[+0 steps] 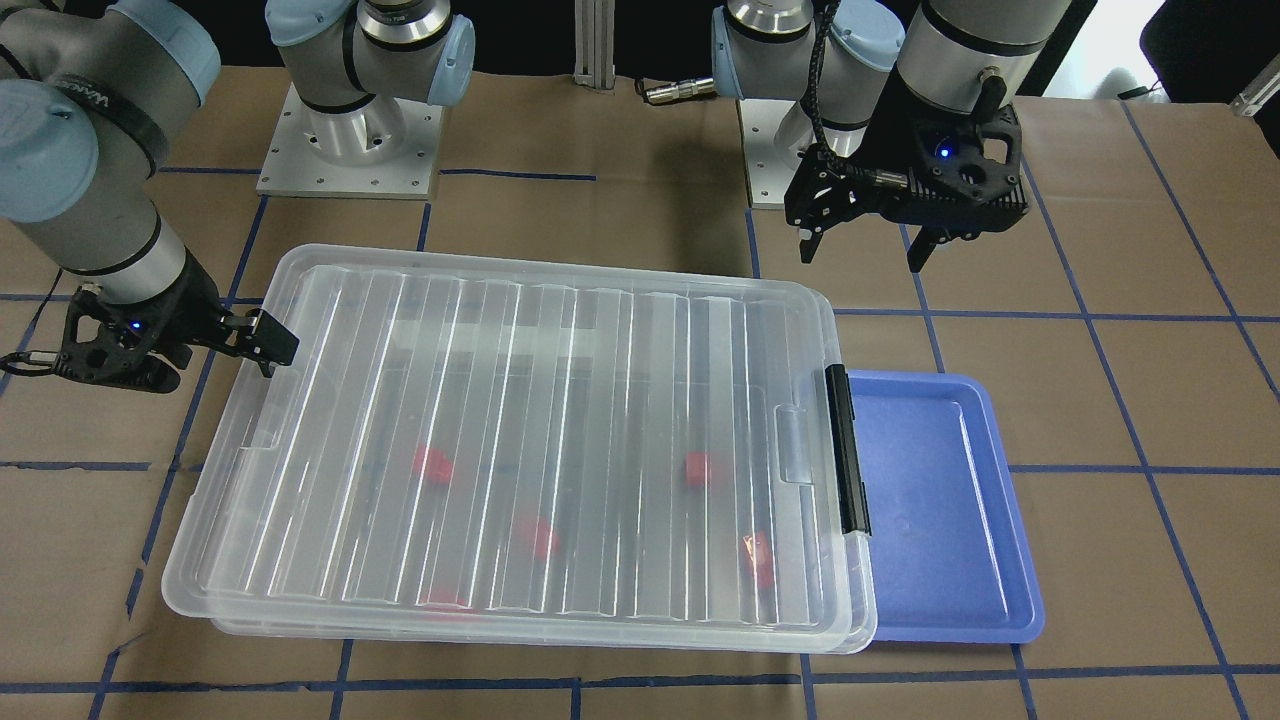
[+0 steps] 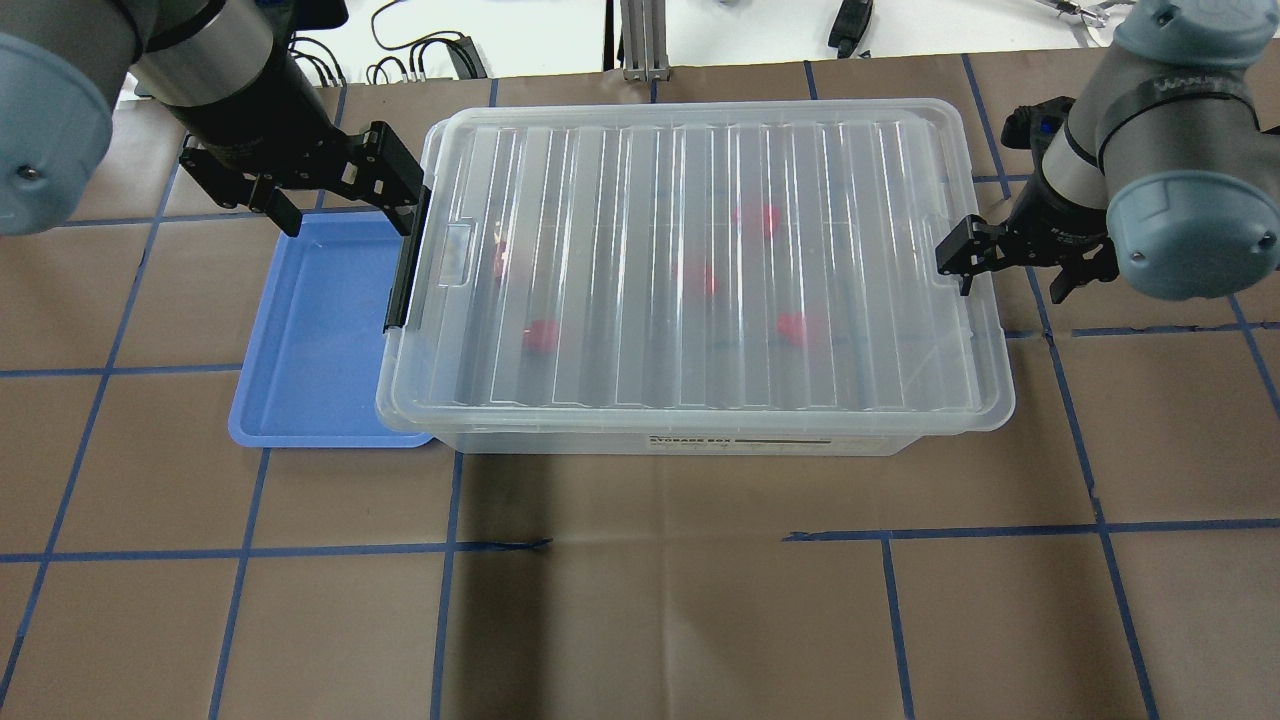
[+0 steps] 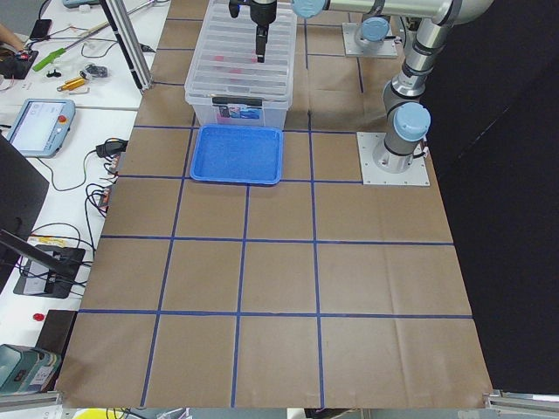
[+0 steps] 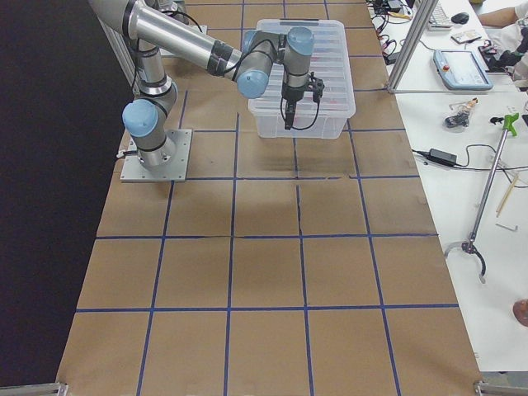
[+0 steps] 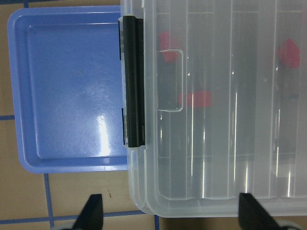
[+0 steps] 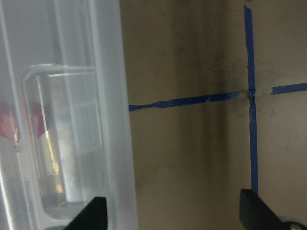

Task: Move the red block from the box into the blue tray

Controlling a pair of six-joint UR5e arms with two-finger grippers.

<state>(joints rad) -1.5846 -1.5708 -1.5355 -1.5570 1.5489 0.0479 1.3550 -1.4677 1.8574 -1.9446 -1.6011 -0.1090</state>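
Red block (image 1: 698,469), one of several, lies inside the box (image 2: 700,440) under its closed ribbed lid (image 1: 520,330); black latch (image 1: 848,450) faces the blue tray (image 1: 940,500), set just beside that end. L pincer (image 1: 860,255) hangs w/ fingers spread above tray edge & latch; R pincer (image 2: 1010,272), likewise spread, straddles the box rim at the opp. end. Surface (image 2: 640,600): brown paper w/ blue tape grid. Side benches (image 4: 462,107) hold cables (image 4: 470,153) and a pendant (image 3: 39,122).

A brown, blue-taped table (image 2: 640,620) carries the box (image 2: 560,440) with the blue tray (image 2: 320,330) just beside it.
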